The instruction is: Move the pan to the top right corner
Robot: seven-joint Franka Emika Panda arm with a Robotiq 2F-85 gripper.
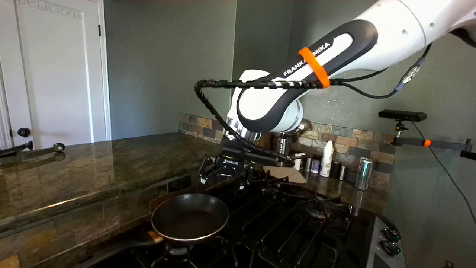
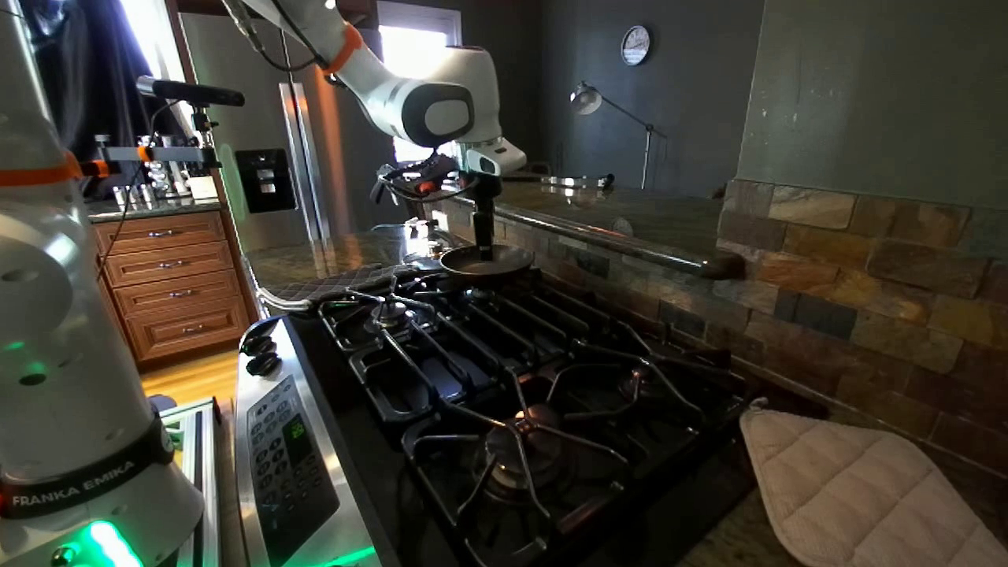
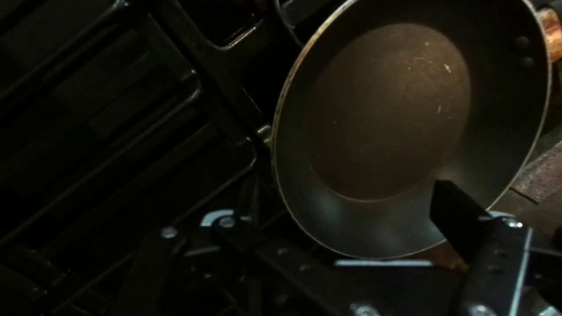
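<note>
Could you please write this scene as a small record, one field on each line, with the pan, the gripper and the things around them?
Pan: open side up, over a burner of the stove
Pan inside: dark, small light marks
Handle: dark, brown where it meets the pan
Gripper: open, by the pan's rim; contact cannot be told
Stove display: lit green
Pot holder: pale, quilted, beside the stove
Tall canister: shiny, upright
White bottle: upright

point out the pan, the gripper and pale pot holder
Pan (image 3: pixel 401 123), wrist view: on its inside base.
Gripper (image 1: pixel 222 185), in an exterior view: midway between its fingertips.
Pale pot holder (image 2: pixel 866 487), in an exterior view: on its quilted face.
</note>
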